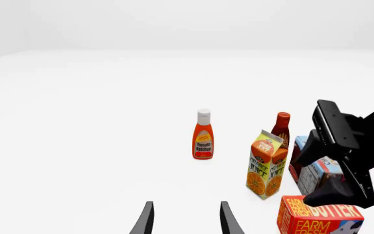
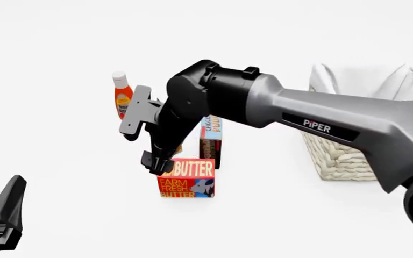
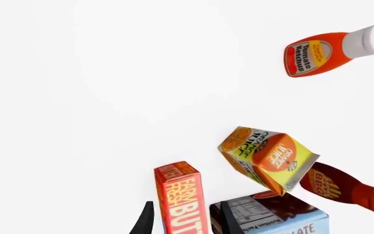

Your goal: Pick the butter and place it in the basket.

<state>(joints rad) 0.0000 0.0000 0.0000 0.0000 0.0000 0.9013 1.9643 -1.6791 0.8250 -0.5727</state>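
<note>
The butter (image 2: 186, 180) is a small red-orange carton standing on the white table, also seen in the left wrist view (image 1: 320, 219) and the right wrist view (image 3: 180, 200). My right gripper (image 2: 156, 163) hovers above the carton's top left end. It is open, and in the right wrist view its two dark fingers (image 3: 145, 219) straddle the carton without closing on it. The basket (image 2: 335, 156), woven with a white lining, stands to the right behind the right arm. My left gripper (image 1: 187, 219) is open and holds nothing, low at the front left (image 2: 6, 209).
A chocolate pudding box (image 2: 211, 134) stands right behind the butter. Next to it are an orange juice carton (image 1: 266, 165) and a dark red sauce bottle (image 1: 282, 127). A tomato ketchup bottle (image 2: 122, 95) stands farther back left.
</note>
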